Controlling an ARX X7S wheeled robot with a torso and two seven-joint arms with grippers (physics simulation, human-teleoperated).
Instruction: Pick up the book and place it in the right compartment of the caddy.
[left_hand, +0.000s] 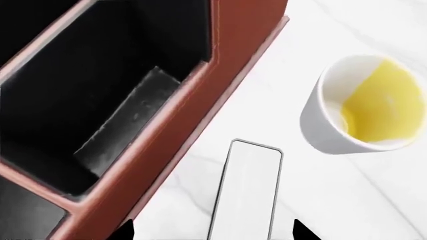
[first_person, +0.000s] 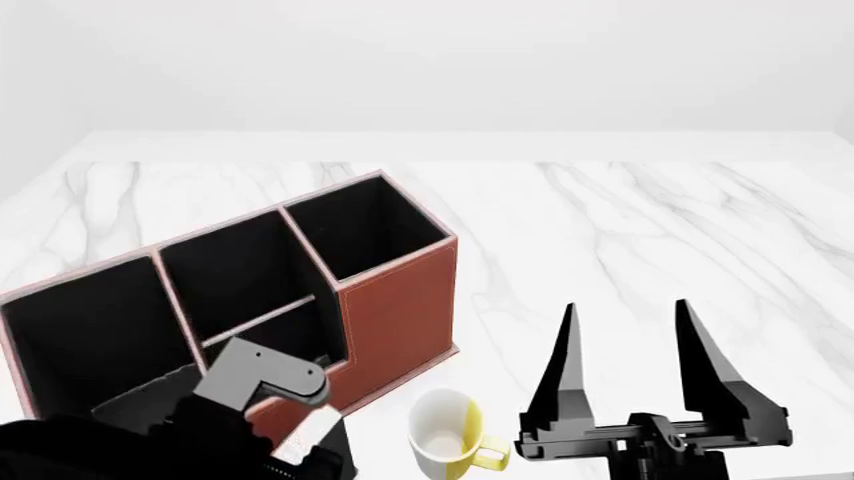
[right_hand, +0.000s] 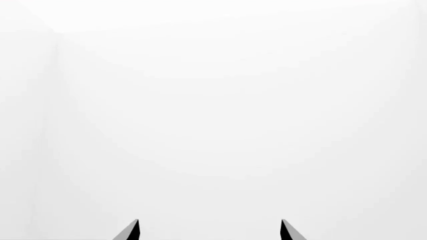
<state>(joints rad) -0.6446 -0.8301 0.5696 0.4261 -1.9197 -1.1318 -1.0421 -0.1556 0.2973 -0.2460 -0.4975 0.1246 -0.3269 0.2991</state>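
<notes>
So the book stands between the left gripper tips, clamped or not I can't tell; mug just beside, caddy close. Right gripper spread wide, empty.

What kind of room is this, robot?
Probably a desk or office set-up, in simulation: a reddish-brown leather-look desk caddy and a white mug with yellow inside sit on a white marble tabletop.

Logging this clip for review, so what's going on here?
The left gripper hangs over the book, which stands on edge on the marble table between the caddy and a mug. Its fingertips straddle the book, apparently not yet closed. The right gripper is open and idle. The right compartment holds no book.
</notes>
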